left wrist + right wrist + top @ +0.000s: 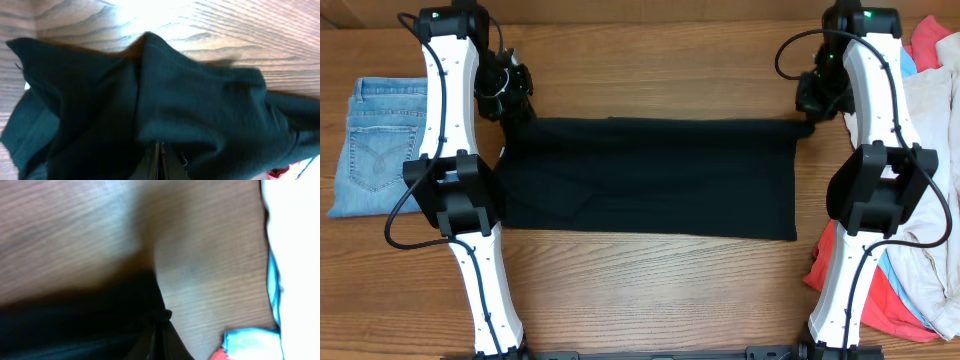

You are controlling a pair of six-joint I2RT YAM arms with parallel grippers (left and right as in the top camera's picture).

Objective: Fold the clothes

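Black T-shirt (650, 175): soft, limp, light. No stiffness, so probably sags and creases wherever unsupported, drags on wood rather than glides. Best hold: corners or hem edge, pinched through all layers, both sides kept level. Wide band across centre of desk (650, 280), far edge held up off wood. Left end effector (159, 159) pressed together on cloth at band's upper left corner. Right end effector (158, 330) pinching upper right corner, view blurred. Folded jeans (375, 145) at left edge of frame. Cream, blue and coral heap (930, 200) at right edge.

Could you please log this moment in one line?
black T-shirt: far edge held up | left hand: shut on far-left corner | right hand: shut on far-right corner
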